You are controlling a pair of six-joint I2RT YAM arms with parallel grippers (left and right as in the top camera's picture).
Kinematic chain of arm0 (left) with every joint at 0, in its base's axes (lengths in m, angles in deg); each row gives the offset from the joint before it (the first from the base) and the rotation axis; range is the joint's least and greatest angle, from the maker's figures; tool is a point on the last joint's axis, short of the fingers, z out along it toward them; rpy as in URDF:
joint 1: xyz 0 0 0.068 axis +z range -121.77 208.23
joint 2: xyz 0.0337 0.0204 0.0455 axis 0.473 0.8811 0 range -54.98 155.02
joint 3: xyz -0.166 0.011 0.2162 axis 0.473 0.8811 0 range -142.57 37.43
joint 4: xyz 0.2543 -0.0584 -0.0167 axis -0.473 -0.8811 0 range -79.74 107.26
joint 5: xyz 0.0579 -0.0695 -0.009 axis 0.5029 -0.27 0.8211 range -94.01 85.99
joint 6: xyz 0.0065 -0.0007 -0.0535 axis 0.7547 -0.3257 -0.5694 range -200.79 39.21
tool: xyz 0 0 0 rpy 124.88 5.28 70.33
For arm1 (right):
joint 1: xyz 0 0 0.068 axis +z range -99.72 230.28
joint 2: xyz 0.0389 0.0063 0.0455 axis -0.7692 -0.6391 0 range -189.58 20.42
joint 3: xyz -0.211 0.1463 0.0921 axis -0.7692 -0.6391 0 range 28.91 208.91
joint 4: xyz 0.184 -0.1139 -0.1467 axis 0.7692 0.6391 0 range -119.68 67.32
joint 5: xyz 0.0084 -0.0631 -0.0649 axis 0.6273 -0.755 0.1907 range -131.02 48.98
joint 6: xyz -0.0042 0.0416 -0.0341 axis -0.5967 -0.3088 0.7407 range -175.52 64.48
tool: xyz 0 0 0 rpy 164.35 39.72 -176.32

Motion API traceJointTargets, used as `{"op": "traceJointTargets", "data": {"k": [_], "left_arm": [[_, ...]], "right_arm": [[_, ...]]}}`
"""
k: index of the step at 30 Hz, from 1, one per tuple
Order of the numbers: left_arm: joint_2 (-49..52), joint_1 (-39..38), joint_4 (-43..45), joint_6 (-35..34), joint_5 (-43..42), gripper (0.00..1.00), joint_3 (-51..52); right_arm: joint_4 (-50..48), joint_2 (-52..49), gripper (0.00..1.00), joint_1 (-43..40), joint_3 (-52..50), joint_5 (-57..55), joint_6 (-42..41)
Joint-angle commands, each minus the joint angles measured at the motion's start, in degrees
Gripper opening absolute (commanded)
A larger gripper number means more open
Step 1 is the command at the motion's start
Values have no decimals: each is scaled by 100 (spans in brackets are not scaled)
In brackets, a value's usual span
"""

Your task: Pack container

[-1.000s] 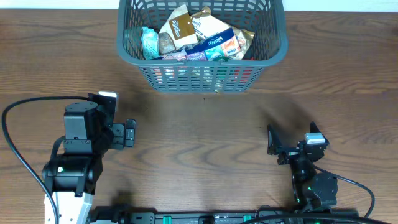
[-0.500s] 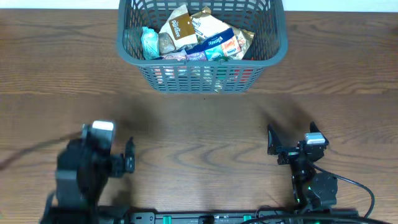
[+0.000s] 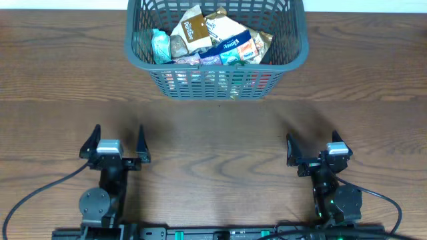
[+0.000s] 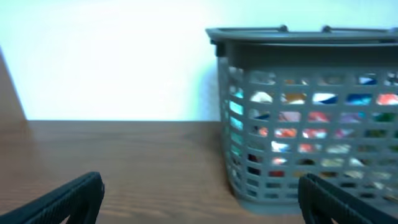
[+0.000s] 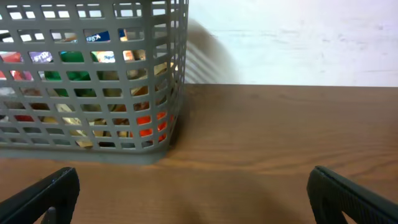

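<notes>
Left gripper (image 3: pixel 119 131), right gripper (image 3: pixel 312 139) agape; container (image 3: pixel 213 81) (full overhead)

A dark brown wooden worktop (image 3: pixel 213 133) with a streaked grain is seen in every view, bounded at its far edge by a white wall (image 4: pixel 112 62). A large grey rectangular plastic basket (image 3: pixel 200 83) with lattice sides is set upright directly on it, at the middle of the far edge.

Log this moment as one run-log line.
basket: holds packets | left gripper: open, empty | right gripper: open, empty | both: facing basket, apart from it
</notes>
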Motion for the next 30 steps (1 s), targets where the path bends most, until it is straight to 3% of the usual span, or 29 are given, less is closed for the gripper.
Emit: {"op": "traceJointTargets", "data": {"k": [1,5,12,30], "left_arm": [[-103,-17,260,-28,518,98,315],[-321,-17,-13,-26,533,98,315],[-706,-17,-1641,-199,162,98,315],[-710,-214,-1626,-308,-55,98,313]], "right_arm": [[24,13,99,-57,-11,20,63],[24,13,99,-57,-11,20,63],[26,13,99,-57,-11,20,63],[26,13,99,-57,-11,20,63]]}}
